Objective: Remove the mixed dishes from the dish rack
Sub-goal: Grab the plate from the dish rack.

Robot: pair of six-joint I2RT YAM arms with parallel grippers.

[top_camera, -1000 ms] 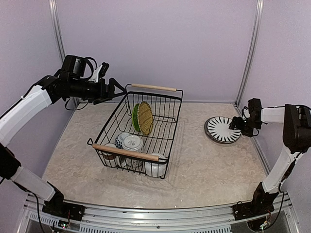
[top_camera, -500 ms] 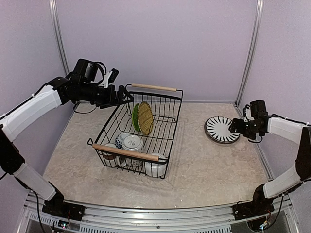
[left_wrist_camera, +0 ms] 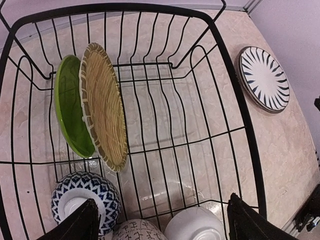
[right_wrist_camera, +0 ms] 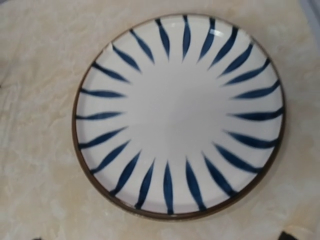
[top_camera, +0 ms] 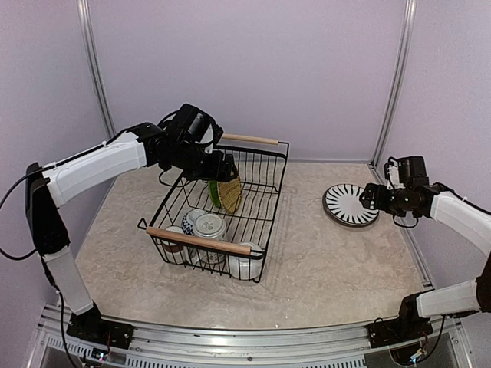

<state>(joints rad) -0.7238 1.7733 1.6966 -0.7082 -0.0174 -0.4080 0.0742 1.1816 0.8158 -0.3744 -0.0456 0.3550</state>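
The black wire dish rack (top_camera: 270, 201) with wooden handles stands mid-table. In it a lime green plate (top_camera: 214, 188) and a tan woven plate (top_camera: 229, 189) stand upright. A white patterned bowl (top_camera: 209, 225), a small brown mug (top_camera: 173, 240) and a white mug (top_camera: 244, 265) sit at its near end. My left gripper (top_camera: 227, 170) hovers open and empty above the upright plates; its wrist view shows the green plate (left_wrist_camera: 69, 114), the woven plate (left_wrist_camera: 106, 112) and the rack rim (left_wrist_camera: 240, 102). The striped plate (top_camera: 351, 205) lies flat on the table, right. My right gripper (top_camera: 370, 196) is open well above it.
A blue-patterned bowl (left_wrist_camera: 85, 199) and the white mug (left_wrist_camera: 197, 227) lie below my left fingers (left_wrist_camera: 84, 224). The striped plate also shows in the left wrist view (left_wrist_camera: 263, 77). Walls close the table at the back and sides; a metal post (top_camera: 391, 84) stands at the back right.
My left arm swung right from beyond the rack's far left corner to above the upright plates. My right gripper drew back slightly from the striped plate, which stays flat on the table.
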